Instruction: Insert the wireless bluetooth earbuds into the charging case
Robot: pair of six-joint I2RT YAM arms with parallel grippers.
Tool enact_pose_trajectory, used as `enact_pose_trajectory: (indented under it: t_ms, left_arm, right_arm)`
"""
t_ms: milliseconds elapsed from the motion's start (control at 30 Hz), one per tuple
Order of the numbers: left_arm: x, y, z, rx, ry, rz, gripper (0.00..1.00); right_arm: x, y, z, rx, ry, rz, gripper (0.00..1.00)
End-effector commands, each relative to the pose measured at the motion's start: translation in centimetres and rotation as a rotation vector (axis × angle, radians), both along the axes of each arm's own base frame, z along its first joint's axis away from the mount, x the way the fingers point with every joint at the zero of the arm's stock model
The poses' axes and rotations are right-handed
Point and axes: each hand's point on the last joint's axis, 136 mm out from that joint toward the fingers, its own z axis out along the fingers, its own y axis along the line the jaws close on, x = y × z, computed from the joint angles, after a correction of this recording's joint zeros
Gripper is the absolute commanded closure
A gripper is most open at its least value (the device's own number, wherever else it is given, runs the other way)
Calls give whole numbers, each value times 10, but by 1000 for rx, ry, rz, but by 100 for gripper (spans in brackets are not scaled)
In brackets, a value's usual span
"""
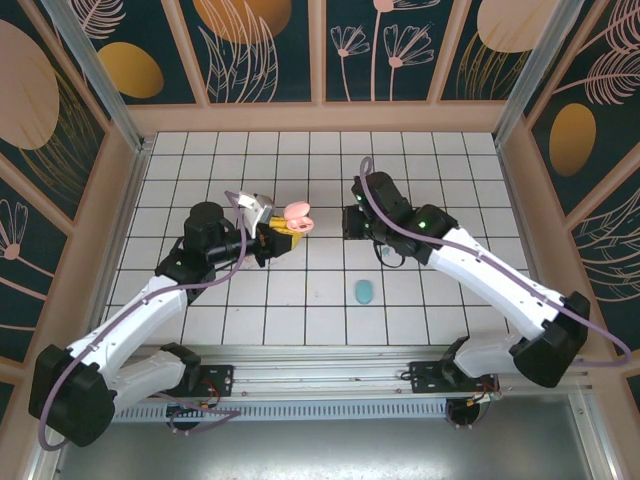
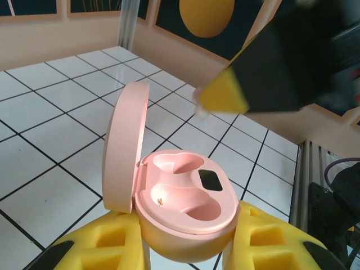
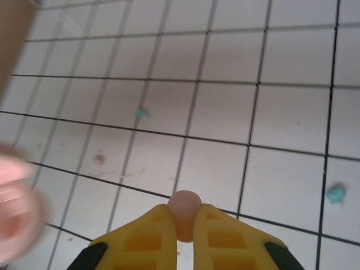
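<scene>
From above, your left pincer [image 1: 272, 232] is clamped around the pink case [image 1: 297, 215], which sits at its tip with the lid swung open. Your right pincer [image 1: 352, 222] stands at 3 o'clock from that case, near it but apart. Its fingers are too small here to read. The teal case [image 1: 364, 291] lies on the tiled table [image 1: 450, 170] at about 6 o'clock from the right pincer, well apart from it.

In the left wrist view, the yellow fingers [image 2: 107, 247] sit at 7 and 5 o'clock, pressed against both sides of the case body. The lid stands upright on the 9 o'clock side. At 1 o'clock, above the case and not touching it, hangs the black-and-yellow finger [image 2: 225, 98] of your right pincer. There is a pale bit at its tip, too blurred to name.

In the right wrist view, the right pincer is drawn almost fully together at 6 o'clock. It pinches the pink earbud [image 3: 185, 203] between its fingertips, with the bud's rounded end poking out beyond them. One light blue earbud [image 3: 142, 113] lies on a tile at 11 o'clock from the pincer, well apart. A second blue earbud [image 3: 336, 193] lies at 3 o'clock, also well apart. The pink case shows as a blur at 9 o'clock.
</scene>
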Motion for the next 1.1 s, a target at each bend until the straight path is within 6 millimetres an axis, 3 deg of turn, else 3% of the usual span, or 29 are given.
enact_pose_trajectory:
  t_ms: [0,200,467,633,900,1067]
  left_arm:
    - [5,-6,19,-35,-46,-16,100]
    - [6,-9,21,-43,-46,-27,100]
    - [-2,-9,20,-75,-47,-56,100]
    - [-5,-9,23,-87,-59,-67,100]
    - [-7,-10,23,-85,-60,-75,100]
    - [-7,-9,24,-86,-61,-75,100]
  right_arm:
    - [-10,0,29,-72,-114,43,94]
    - [-23,36,54,-96,-225,182,94]
    - [-27,60,43,-133,-214,317,94]
    - [-24,63,37,-160,-210,337,94]
    - [-18,65,44,-155,-221,354,95]
    - [-21,67,29,-192,-180,397,95]
